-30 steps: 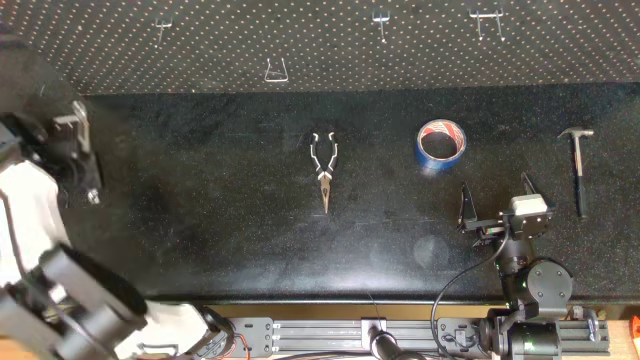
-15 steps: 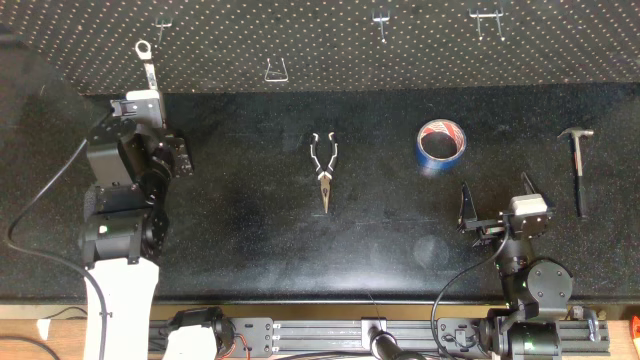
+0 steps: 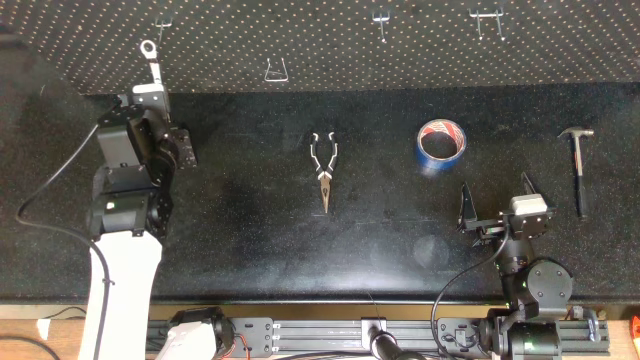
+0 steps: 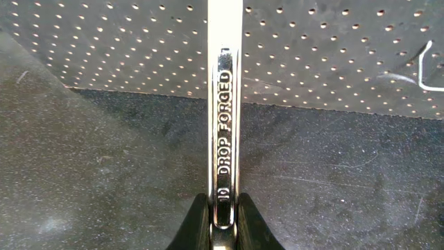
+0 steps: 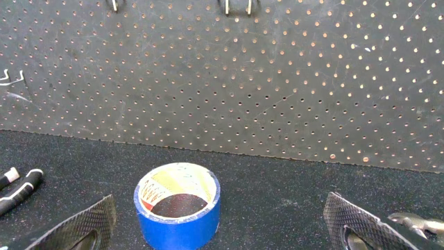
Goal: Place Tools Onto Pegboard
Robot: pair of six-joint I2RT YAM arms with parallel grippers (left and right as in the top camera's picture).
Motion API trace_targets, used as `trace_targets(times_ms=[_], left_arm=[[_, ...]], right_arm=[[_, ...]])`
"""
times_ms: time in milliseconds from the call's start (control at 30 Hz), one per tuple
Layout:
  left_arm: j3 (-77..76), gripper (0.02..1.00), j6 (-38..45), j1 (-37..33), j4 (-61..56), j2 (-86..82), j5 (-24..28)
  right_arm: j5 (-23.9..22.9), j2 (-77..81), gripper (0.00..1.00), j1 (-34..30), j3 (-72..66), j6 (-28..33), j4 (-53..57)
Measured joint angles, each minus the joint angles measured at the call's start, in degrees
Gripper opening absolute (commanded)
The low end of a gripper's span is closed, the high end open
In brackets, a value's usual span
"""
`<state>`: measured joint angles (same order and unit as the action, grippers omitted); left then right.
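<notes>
Wrench (image 3: 154, 68) is pinched tight in left end effector (image 3: 152, 92), ring end up by the pegboard (image 3: 320, 50), just below a hook (image 3: 163, 27). Step: hang it. Next, prob.: lift ring over hook, let go. Right end effector (image 3: 496, 197) sits open, empty.

Pegboard (image 3: 320, 40), 12 o'clock: dark grey, even grid of pale dots. Mat (image 3: 250, 220) black. Tape (image 3: 440, 143) blue, cream inside. Wrench (image 4: 224, 104) silver. Hammer (image 3: 578, 170), 3 o'clock: black handle.
</notes>
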<state>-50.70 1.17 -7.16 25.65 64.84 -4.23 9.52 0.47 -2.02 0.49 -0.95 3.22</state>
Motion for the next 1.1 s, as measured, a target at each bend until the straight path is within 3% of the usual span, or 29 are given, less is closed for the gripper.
trace_targets(times_ms=[800, 833, 867, 900, 1000, 1100], left_arm=[[0.0, 0.031, 0.1, 0.0, -5.5, 7.0, 1.3], [0.0, 0.156, 0.2, 0.0, -6.3, 8.0, 1.3], [-0.1, 0.406, 0.2, 0.0, -6.7, 8.6, 1.3], [-0.3, 0.963, 0.6, 0.0, -7.4, 9.5, 1.3], [-0.3, 0.996, 0.7, 0.0, -7.6, 10.0, 1.0], [-0.8, 0.993, 0.7, 0.0, -2.1, 9.7, -2.9]], right_arm=[[0.0, 0.0, 0.976, 0.0, 0.0, 0.0, 0.0], [0.0, 0.0, 0.976, 0.0, 0.0, 0.0, 0.0], [0.0, 0.0, 0.976, 0.0, 0.0, 0.0, 0.0], [0.0, 0.0, 0.976, 0.0, 0.0, 0.0, 0.0], [0.0, 0.0, 0.974, 0.0, 0.0, 0.0, 0.0], [0.0, 0.0, 0.976, 0.0, 0.0, 0.0, 0.0]])
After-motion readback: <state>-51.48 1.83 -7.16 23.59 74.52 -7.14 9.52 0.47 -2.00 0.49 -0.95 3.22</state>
